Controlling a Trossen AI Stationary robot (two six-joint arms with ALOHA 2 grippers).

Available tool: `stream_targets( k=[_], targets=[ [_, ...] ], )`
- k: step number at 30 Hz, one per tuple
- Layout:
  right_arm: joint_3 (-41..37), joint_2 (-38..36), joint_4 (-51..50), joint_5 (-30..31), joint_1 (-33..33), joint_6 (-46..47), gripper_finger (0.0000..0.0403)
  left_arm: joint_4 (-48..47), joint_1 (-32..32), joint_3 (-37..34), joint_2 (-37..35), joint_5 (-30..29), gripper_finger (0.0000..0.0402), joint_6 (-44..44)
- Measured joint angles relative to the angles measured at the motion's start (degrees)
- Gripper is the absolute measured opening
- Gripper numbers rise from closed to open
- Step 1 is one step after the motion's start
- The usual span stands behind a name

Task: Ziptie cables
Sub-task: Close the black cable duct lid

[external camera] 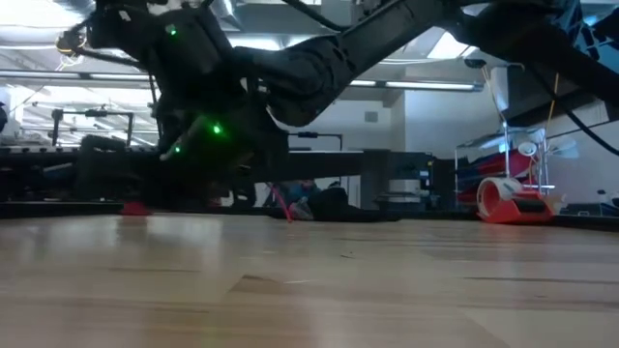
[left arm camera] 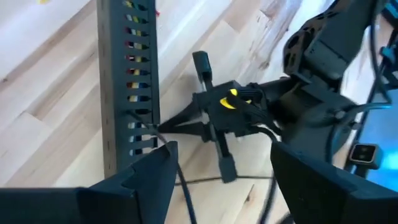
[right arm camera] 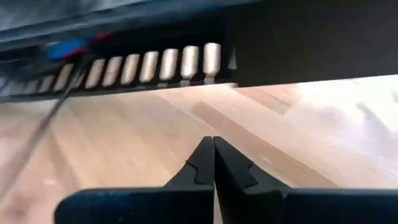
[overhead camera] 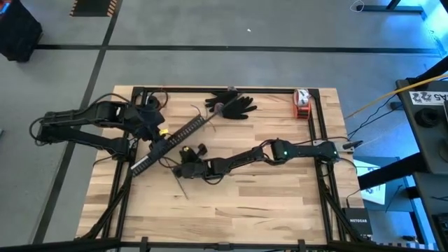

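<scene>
Left of center on the tabletop [overhead camera: 245, 203], right claw [overhead camera: 180, 159] sits pressed together, empty, beside the slotted bar [overhead camera: 178, 136] holding the cables [left arm camera: 133, 59]; left claw [overhead camera: 155, 133] hovers spread above it.

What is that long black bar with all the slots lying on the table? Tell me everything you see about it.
The slotted bar is a long, black, plastic-looking channel with a comb of narrow slots along its side. It lies flat on the wooden table, slanting diagonally. Coloured wires show through the slots. The left gripper hangs over its middle, jaws apart; the right gripper, jaws shut, points at its side.
</scene>
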Motion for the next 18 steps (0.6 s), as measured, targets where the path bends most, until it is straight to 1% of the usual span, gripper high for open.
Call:
stream_targets(
  k=[3, 8, 12, 14, 15, 17, 18],
  targets=[
    [1.34, 0.0, 0.02, -2.56, 0.35, -1.47, 0.0, -0.43, 0.32, -0.07, 0.46, -0.66, 0.025, 1.25],
    [3.95, 0.0, -0.11, -3.69, 0.56, -3.33, 0.0, -1.25, 0.91, -0.09, 0.72, -0.93, 0.025, 1.82],
    [8.23, -0.02, -0.25, -5.04, 0.45, -8.01, 0.0001, -1.44, 0.91, -0.09, 0.66, -0.91, 0.025, 3.05],
    [11.37, -0.02, -2.28, -5.06, 0.45, -11.63, 0.0007, -1.44, 0.91, -0.09, 0.66, -0.91, 0.025, 3.19],
    [13.46, -0.02, -4.91, -5.07, 0.45, -13.09, 0.0014, -1.42, 0.91, -0.09, 0.66, -0.91, 0.025, 3.44],
    [17.23, -0.23, -11.36, -4.57, 0.39, -13.39, 0.0035, -1.49, 0.91, -0.11, 0.66, -0.87, 0.025, 4.08],
    [16.57, -1.62, -12.52, -3.53, 0.41, -13.36, 0.0048, -1.52, 0.91, -0.12, 0.66, -0.84, 0.025, 4.12]
  ],
)
